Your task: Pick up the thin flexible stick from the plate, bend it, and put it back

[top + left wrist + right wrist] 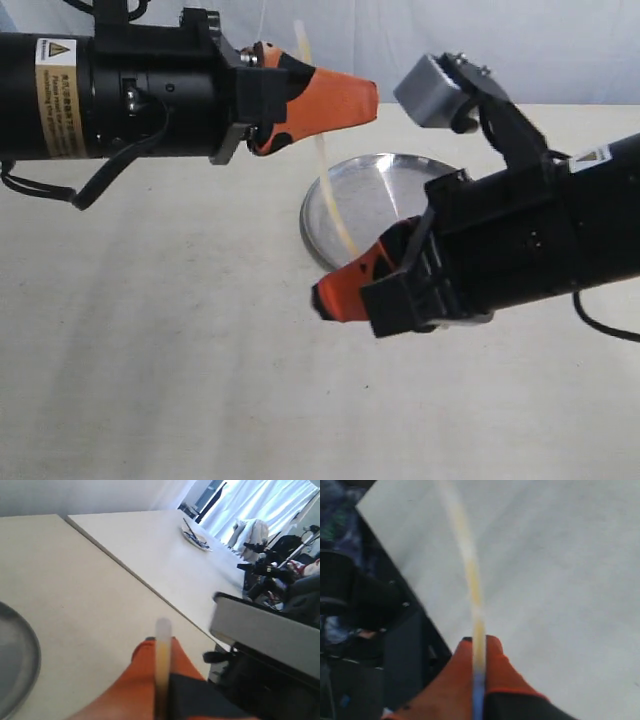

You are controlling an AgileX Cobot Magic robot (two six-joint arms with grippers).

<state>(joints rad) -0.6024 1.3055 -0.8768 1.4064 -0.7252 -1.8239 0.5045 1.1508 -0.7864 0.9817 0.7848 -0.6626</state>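
Above the plate (385, 180), both sets of jaws pinch the bowed stick (326, 190).

Stick (475, 595) blurred in both wrist views; plate (380, 190) partly hidden behind right gripper (330, 292), cut off at left wrist picture's edge.

Pale tabletops (75, 590) run toward white curtains (260, 502) (brightly backlit), with dark equipment (270, 572) cluttered beside them.

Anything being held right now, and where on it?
The thin flexible stick, held by both: left gripper pinches near its upper end, right gripper its lower end, strand bowed between them.
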